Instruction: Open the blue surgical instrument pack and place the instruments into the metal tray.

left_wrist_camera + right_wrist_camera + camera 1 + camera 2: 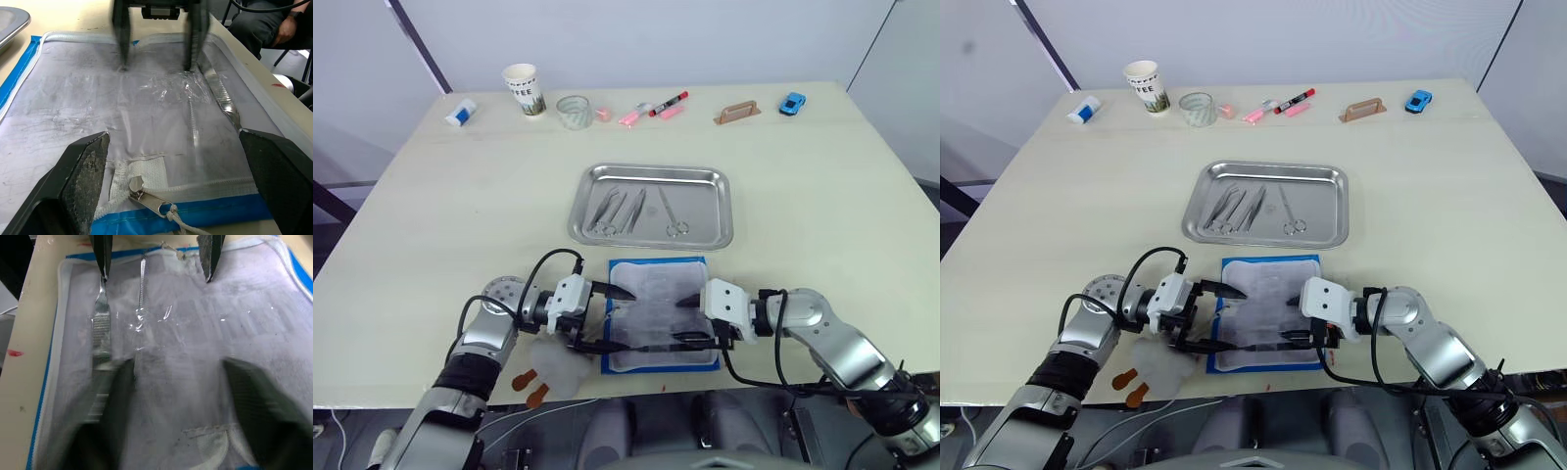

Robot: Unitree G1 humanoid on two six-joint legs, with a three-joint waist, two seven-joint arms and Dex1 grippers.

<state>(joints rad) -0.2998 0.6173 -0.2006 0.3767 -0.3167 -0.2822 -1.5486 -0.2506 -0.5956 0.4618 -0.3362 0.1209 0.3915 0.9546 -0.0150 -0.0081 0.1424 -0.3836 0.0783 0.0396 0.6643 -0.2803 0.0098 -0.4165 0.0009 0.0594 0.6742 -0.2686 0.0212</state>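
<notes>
Showing zipper pull (149, 196), left wrist view

Silver-grey jointed arms with white wrist housings, looping black cables, black jaws.

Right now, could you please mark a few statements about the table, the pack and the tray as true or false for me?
1. The metal tray already holds several instruments. True.
2. The blue surgical instrument pack lies inside the tray. False: it lies flat on the table, on the robot's side of the tray.
3. The left gripper and the right gripper are both open over the pack. True.
4. A slim metal tool is still lying on the pack's pale lining. True.
5. The paper cup stands in the tray. False: it stands near the table's far edge.
6. The small blue toy car sits beside the pack. False: it is near the far right corner.
</notes>
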